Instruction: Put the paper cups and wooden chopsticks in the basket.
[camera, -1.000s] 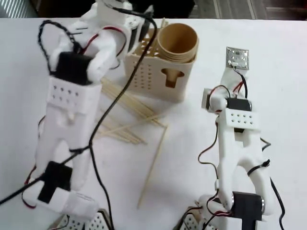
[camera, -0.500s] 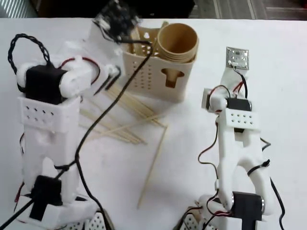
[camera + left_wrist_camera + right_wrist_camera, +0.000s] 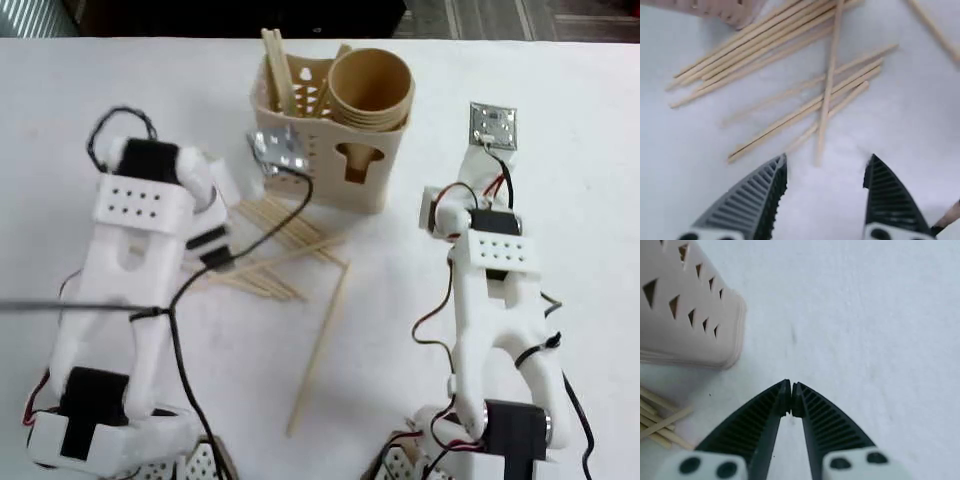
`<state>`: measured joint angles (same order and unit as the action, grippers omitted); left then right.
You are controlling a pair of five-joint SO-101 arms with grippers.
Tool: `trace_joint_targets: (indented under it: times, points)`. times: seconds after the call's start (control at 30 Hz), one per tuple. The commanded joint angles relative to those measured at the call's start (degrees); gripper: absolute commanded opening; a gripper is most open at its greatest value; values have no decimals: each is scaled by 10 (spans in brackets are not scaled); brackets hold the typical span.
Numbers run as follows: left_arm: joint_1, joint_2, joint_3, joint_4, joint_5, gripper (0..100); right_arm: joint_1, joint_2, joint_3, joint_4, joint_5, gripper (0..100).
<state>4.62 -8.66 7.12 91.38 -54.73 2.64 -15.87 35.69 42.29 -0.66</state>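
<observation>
Paper cups [image 3: 370, 90] look done: nested in the right half of the basket [image 3: 385, 180], upper centre of the high view. A few wooden chopsticks [image 3: 278, 70] standing in its left half too. Yet to go in: loose chopsticks [image 3: 285, 238] fanned on the table just below the basket, mid-frame, plus one long stick [image 3: 320, 345] lying apart toward lower centre.

Versus a second ago: left arm [image 3: 130, 260] off the basket rim, swung back and down to the fan. Reads as drop-off finished, next pick started. Left gripper [image 3: 827, 161] spread wide, holding nothing, hovering just short of the loose chopsticks [image 3: 765, 45]. Nearest stick end sits about level with the tips, touching neither as far as visible.

Right arm [image 3: 495, 290] parked at right of frame, no movement across the frames. Right gripper [image 3: 791, 390] closed tip to tip, empty, low over bare table near the basket's corner [image 3: 685, 310].

Judging: cups finished, most chopsticks not yet in. Next calls for a short advance, a descent and a close on a few sticks at once. Thin sticks flat on the table, so risk of skating over them or catching only one.
</observation>
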Motion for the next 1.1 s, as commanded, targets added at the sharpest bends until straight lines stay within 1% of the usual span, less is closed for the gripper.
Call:
trace_joint_targets:
  times: [0.0, 0.1, 0.23, 0.37, 0.47, 0.57, 0.7, 0.8, 0.87, 0.93, 1.07]
  points:
    - [-7, -20, 101, -99, -29, 259, 5, -22, -5, -10, 2, 21]
    - [-5, -19, 176, -171, -35, 260, 3, -22, -5, -11, 2, 21]
    - [-3, -18, 244, -255, -35, 260, 2, -22, -5, -11, 2, 21]
    - [-3, -18, 295, -331, -39, 261, 3, -22, -5, -11, 2, 21]
    - [-2, -17, 312, -369, -39, 261, 3, -22, -5, -11, 2, 21]
    - [12, 7, 305, -377, -37, 261, 3, -22, -5, -11, 2, 21]
    - [35, 96, 258, -371, -32, 259, 4, -22, -5, -11, 2, 21]
    - [34, 141, 196, -316, -22, 256, 5, -22, -5, -11, 2, 21]
    - [34, 157, 180, -302, -20, 255, 5, -22, -5, -11, 2, 21]
    - [35, 164, 179, -302, -21, 229, 5, -22, -5, -11, 2, 21]
    - [44, 167, 182, -297, -22, 129, 5, -22, -5, -12, 2, 21]
